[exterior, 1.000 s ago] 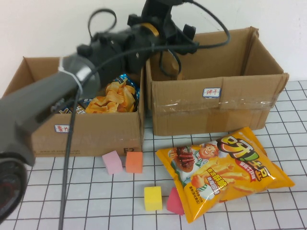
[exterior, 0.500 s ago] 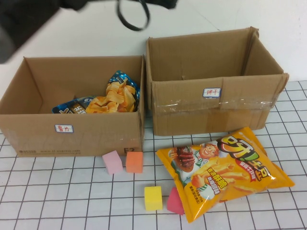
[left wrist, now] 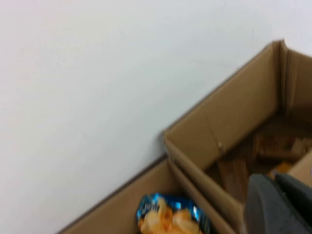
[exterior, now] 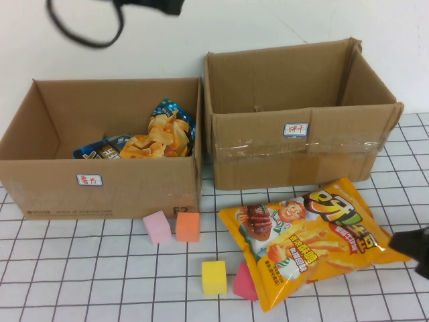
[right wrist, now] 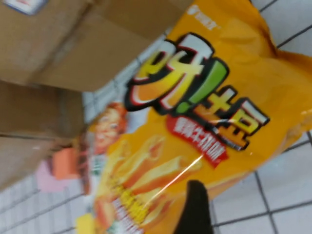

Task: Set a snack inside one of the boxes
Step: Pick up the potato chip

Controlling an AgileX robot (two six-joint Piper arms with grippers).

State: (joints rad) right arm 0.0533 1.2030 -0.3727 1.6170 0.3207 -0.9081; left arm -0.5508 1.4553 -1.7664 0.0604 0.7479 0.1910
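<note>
A large orange snack bag (exterior: 312, 235) lies flat on the gridded table in front of the right box (exterior: 301, 144); it fills the right wrist view (right wrist: 195, 122). My right gripper (exterior: 412, 249) enters at the right edge, low beside the bag's right end, and looks open and empty. One dark finger (right wrist: 195, 209) shows over the bag's edge. The left box (exterior: 100, 178) holds a blue and yellow snack bag (exterior: 157, 134). My left gripper (left wrist: 278, 204) is raised above the boxes' back edge, fingers together, holding nothing. In the high view only part of the left arm (exterior: 151, 5) shows at the top.
Foam blocks lie in front of the left box: pink (exterior: 157, 227), orange (exterior: 188, 227), yellow (exterior: 214, 277), and a magenta one (exterior: 244, 283) partly under the bag. A white wall stands behind the boxes. The right box contains brown pieces (left wrist: 273, 148).
The left arm has lifted away from over the boxes and gone up to the top of the high view. The right gripper has come in at the right edge near the orange bag.
</note>
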